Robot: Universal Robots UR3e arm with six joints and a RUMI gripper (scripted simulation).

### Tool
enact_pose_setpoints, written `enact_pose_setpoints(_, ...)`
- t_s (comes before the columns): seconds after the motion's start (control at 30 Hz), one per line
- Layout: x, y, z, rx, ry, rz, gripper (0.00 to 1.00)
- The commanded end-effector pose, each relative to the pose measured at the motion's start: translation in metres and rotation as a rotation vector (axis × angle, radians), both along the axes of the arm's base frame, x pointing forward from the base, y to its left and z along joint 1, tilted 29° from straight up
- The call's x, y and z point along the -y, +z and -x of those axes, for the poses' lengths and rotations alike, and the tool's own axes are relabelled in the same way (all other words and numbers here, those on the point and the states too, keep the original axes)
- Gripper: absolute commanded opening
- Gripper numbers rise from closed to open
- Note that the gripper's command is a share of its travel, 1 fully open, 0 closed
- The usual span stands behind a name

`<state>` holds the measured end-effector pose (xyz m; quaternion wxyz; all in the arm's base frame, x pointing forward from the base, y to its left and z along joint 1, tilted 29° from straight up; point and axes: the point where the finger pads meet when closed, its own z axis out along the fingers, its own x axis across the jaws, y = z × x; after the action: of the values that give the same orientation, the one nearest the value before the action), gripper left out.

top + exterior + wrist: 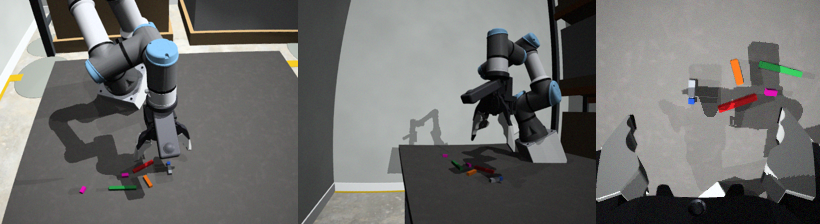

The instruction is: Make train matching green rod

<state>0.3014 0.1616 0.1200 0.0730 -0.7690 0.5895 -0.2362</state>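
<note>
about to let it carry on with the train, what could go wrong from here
1. The blue rod and grey rod lie end to end beside the red rod; the open, empty hand could nudge red when it next comes down.
2. The orange rod would complete the 8, but red's tip and the green rod lie near it, so a wide grasp may bump them.
3. Red may end up too near the train.

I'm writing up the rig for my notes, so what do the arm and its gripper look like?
The arm has dark grey joint housings with light blue round caps and white tube links, with black bands at the seams. It stands on a pale grey wedge base. The gripper is dark grey with two curved, pale-tipped fingers. No cables show.
</note>
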Motion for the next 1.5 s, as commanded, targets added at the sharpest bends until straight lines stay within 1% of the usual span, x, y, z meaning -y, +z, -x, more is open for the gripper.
enact_pose_setpoints(0.0, 0.013, 0.003, -0.010, -0.015, 0.085, 0.031, 1.00)
enact_pose_setpoints(0.17, 0.030, 0.006, -0.020, -0.028, 0.178, 0.080, 1.00)
enact_pose_setpoints(0.3, 0.039, 0.007, -0.025, -0.034, 0.227, 0.107, 1.00)
enact_pose_setpoints(0.6, 0.044, 0.008, -0.027, -0.037, 0.251, 0.120, 1.00)
enact_pose_setpoints(0.63, 0.044, 0.008, -0.027, -0.037, 0.251, 0.120, 0.14)
enact_pose_setpoints(1.47, 0.044, 0.008, -0.027, -0.037, 0.251, 0.120, 0.14)
